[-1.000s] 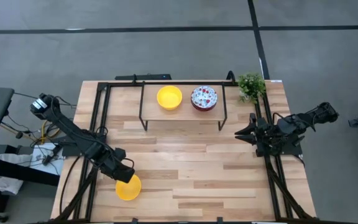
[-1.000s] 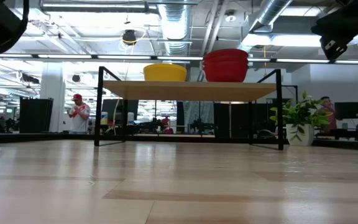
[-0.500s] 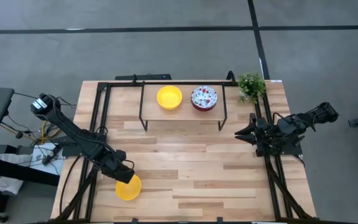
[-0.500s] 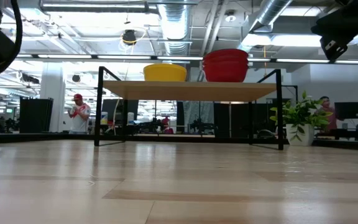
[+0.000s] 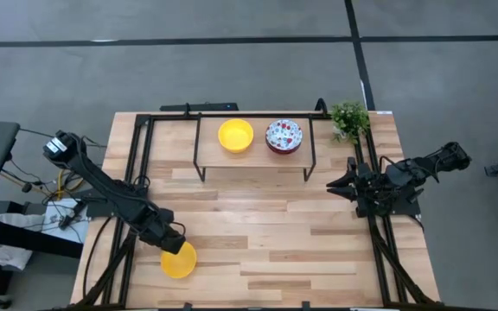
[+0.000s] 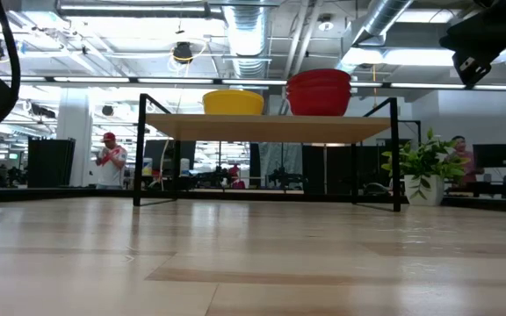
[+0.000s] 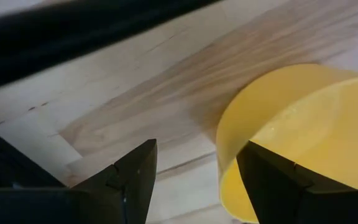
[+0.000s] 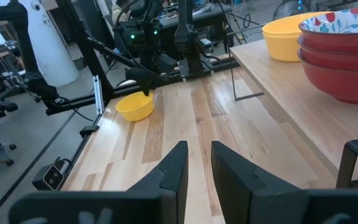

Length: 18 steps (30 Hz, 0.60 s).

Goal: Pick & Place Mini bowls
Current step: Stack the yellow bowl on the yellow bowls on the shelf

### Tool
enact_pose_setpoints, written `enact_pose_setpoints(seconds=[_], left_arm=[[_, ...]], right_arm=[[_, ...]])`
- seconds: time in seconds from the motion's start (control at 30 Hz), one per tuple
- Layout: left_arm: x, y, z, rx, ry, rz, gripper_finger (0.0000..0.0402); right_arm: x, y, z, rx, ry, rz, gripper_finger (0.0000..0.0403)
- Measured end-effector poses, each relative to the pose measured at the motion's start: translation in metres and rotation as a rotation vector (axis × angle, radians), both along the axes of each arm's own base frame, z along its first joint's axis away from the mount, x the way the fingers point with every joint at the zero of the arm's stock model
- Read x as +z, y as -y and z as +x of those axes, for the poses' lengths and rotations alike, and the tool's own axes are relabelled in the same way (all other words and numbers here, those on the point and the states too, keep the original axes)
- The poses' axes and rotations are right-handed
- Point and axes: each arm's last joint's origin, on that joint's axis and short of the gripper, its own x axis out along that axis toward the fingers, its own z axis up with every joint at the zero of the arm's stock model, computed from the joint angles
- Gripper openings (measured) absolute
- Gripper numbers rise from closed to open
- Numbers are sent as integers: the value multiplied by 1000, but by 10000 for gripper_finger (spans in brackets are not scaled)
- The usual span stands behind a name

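Observation:
One yellow mini bowl [image 5: 180,263] rests on its base on the table near the near-left corner, and the right wrist view shows this bowl [image 8: 134,107] too. My left gripper [image 5: 173,244] is open at its rim. In the left wrist view the gripper [image 7: 197,149] has one finger in front of the bowl's [image 7: 303,124] inside and one outside the wall. On the raised shelf [image 5: 253,157] stand another yellow bowl [image 5: 236,135] and a stack of floral bowls [image 5: 284,136], red outside [image 6: 319,92]. My right gripper [image 5: 331,187] waits at the right edge, its fingers a little apart [image 8: 199,149]. My left gripper comes slanting down from the table's left at the yellow bowl's rim [image 7: 229,134], its fingers straddling the wall. Whether either finger touches the bowl I cannot tell. The bowl sits upright on the table.
A black-framed wooden shelf stands at the table's far middle on thin legs [image 6: 139,149]. A small green plant [image 5: 349,118] sits at the far right corner. Black rails run along both side edges [image 5: 132,173]. People stand in the room beyond the table [image 6: 108,162].
My left arm has shifted a little toward the table's left edge, showing less in the low view's upper left corner. The yellow bowl has stayed where it was.

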Motion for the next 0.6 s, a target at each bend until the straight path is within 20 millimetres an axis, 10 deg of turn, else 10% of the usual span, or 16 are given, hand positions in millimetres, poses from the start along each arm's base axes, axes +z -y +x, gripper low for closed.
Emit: enact_pose_setpoints(seconds=[0.6], left_arm=[[-23, 13, 12, -26, -64, -27, 60]], right_arm=[[0, 0, 0, 0, 0, 0, 61]])
